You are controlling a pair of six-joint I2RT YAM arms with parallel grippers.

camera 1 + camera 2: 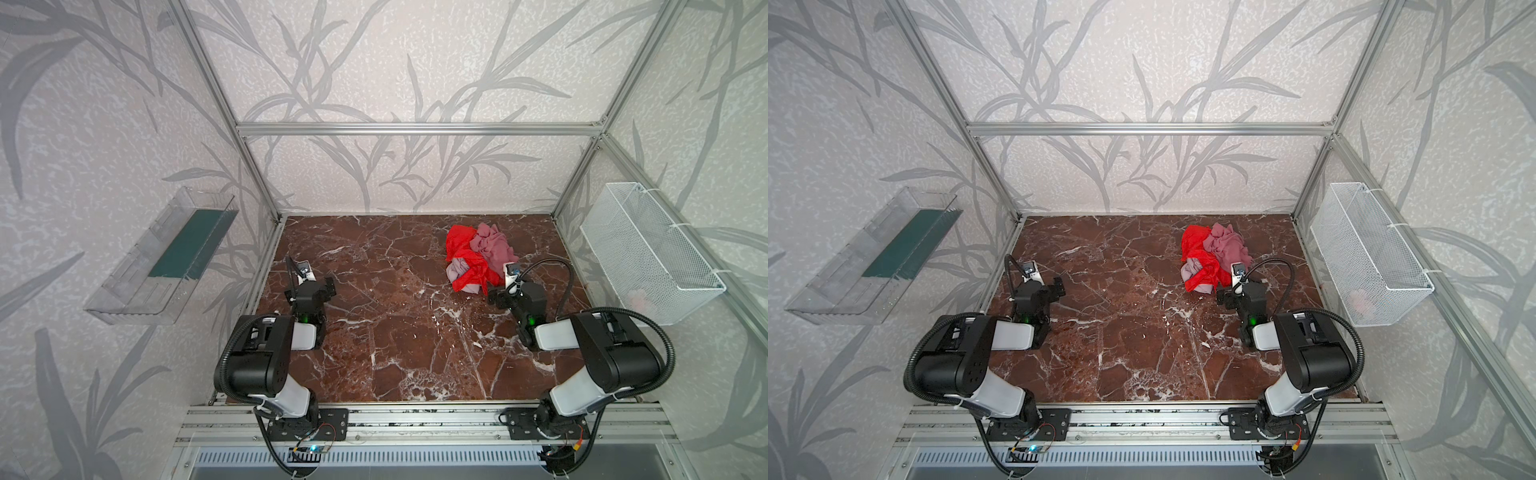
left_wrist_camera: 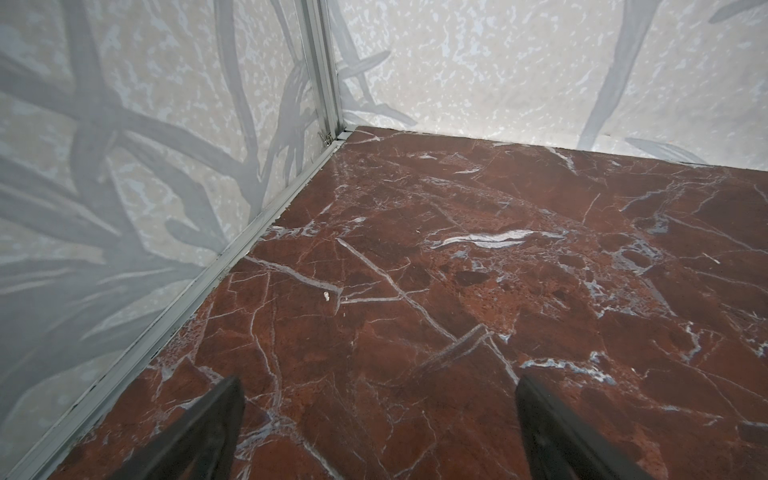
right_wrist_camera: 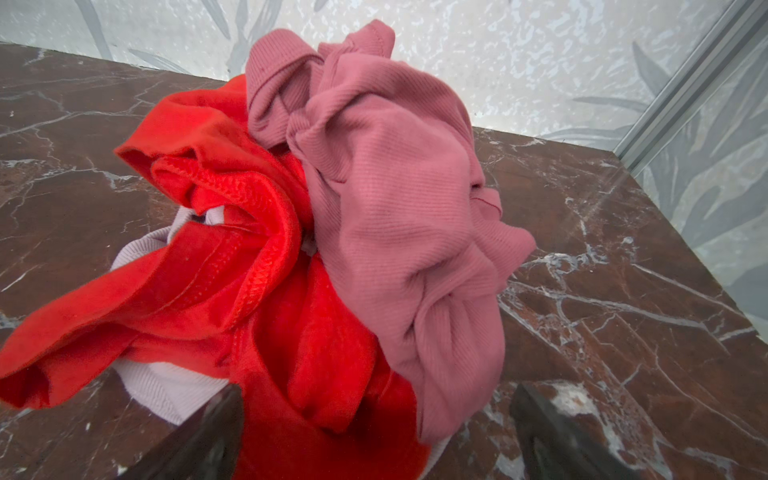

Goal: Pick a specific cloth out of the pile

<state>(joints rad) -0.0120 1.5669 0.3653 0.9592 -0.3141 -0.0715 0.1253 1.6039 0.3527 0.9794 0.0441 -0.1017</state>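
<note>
While the left claw [image 2: 378, 379] hangs released, the right claw [image 3: 378, 388], likewise released, fronts the pile [image 3: 395, 187], the cloth [image 3: 166, 392] by one finger.

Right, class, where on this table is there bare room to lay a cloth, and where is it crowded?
Bare: the table middle, between left hand and pile, plus the near strip along the front rail. Crowded: far right, right hand at the pile.

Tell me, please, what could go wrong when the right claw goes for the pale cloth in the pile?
1. Only small patches of the pale cloth show from under the red cloth; the open right claw points mostly at red and may pinch that instead.
2. The red cloth lies over it and touches the pink cloth, so pulling may drag the whole pile along.
</note>
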